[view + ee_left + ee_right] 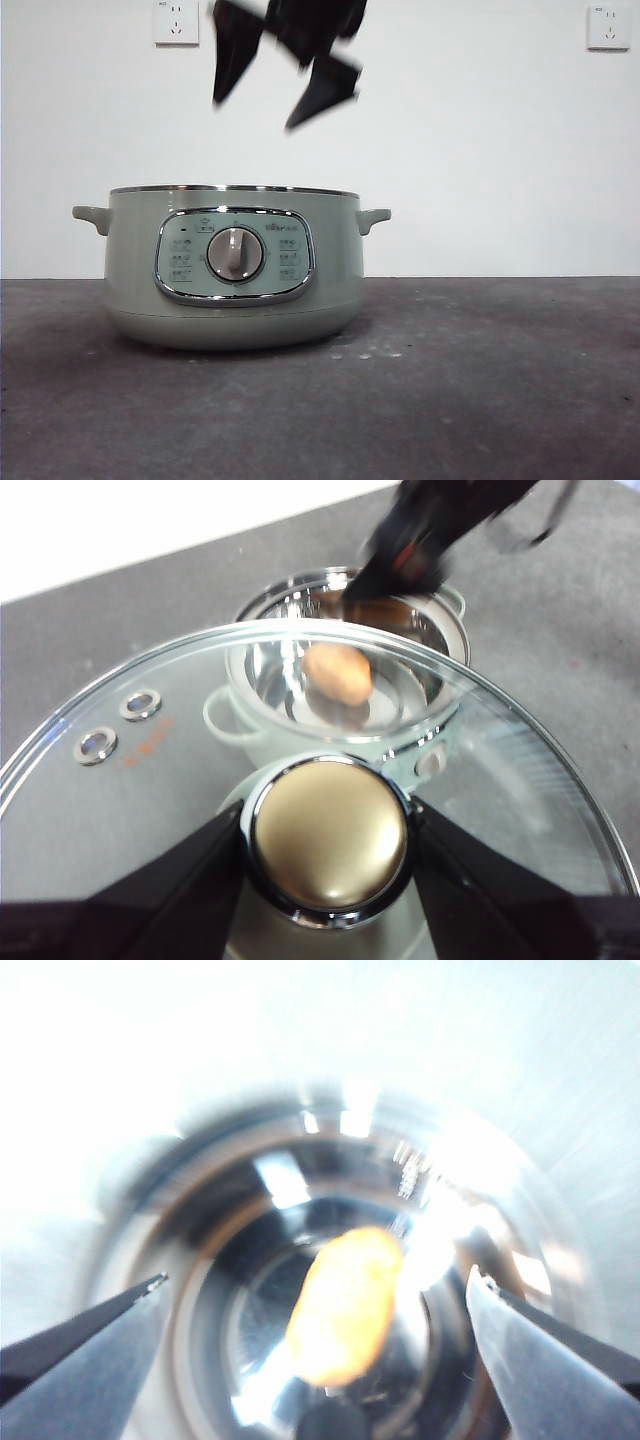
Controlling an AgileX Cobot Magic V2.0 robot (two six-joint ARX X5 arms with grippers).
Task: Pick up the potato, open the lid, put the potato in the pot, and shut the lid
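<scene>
Potato (345, 1305) blurred in pot (235, 310), unseen frontally

Dark grey table (520, 400), the pot (235, 300) standing on it, a few pale specks, perhaps crumbs

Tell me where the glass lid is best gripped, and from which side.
By its round knob, from above: it is the only raised part on the lid, centred on the glass, and narrow enough for two jaws. The left gripper is clamped on it that way now, one jaw on each side.
</scene>
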